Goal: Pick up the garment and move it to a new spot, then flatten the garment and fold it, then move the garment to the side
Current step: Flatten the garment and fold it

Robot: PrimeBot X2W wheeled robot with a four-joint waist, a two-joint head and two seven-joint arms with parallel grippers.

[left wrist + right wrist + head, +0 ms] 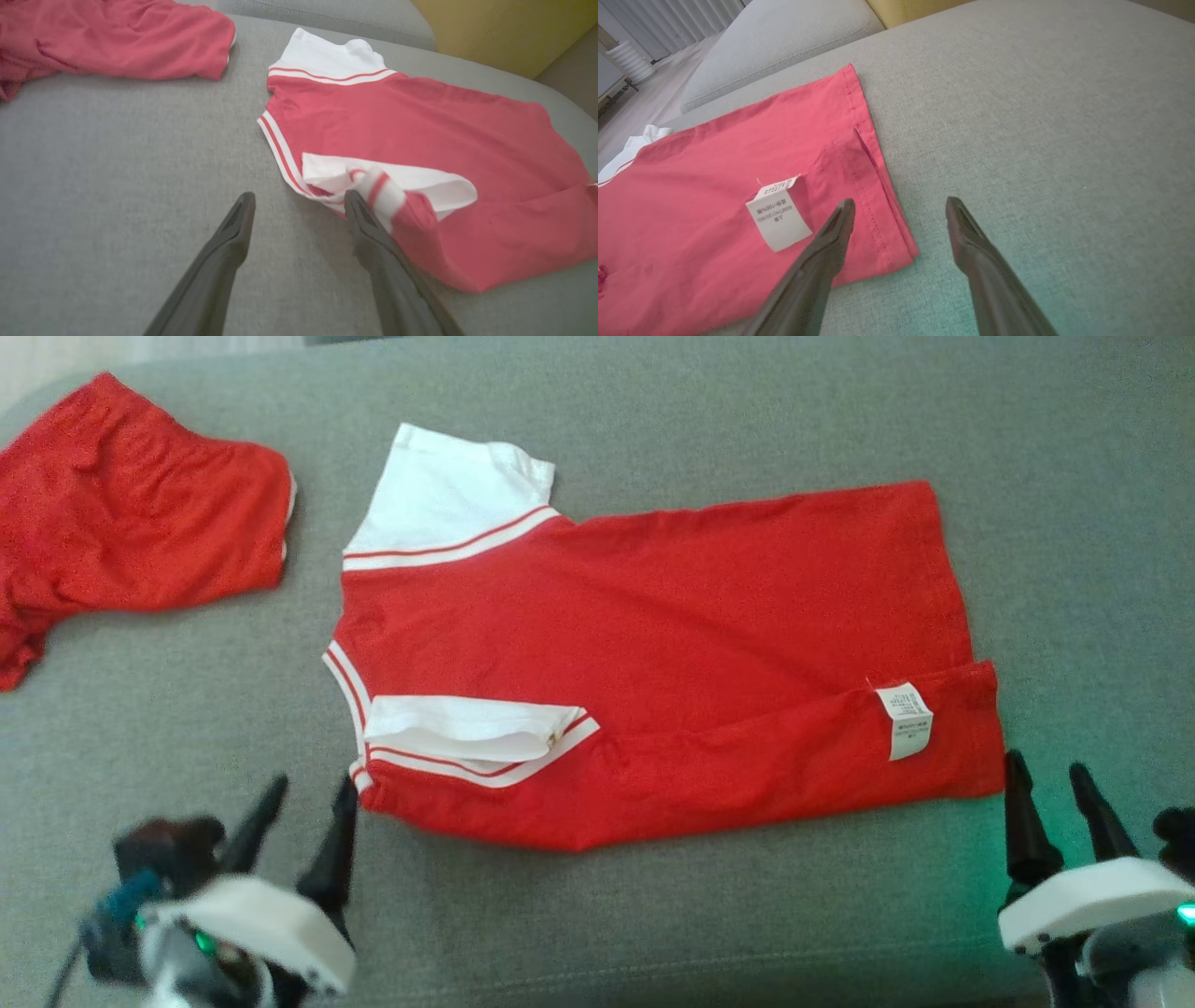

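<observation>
While flat on the grey cushion [653,915], red shirt [653,616], left fingers [329,863] and right fingers [1022,831] apart beside it, curtains [682,18] beyond.

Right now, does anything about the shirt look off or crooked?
The red shirt isn't lying flat. Its near edge is folded over, showing the care label, and the near white sleeve is doubled inward.

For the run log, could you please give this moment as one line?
shirt: spread on sofa, near side folded over | left gripper: open, by sleeve | right gripper: open, by hem corner | shorts: far left
</observation>
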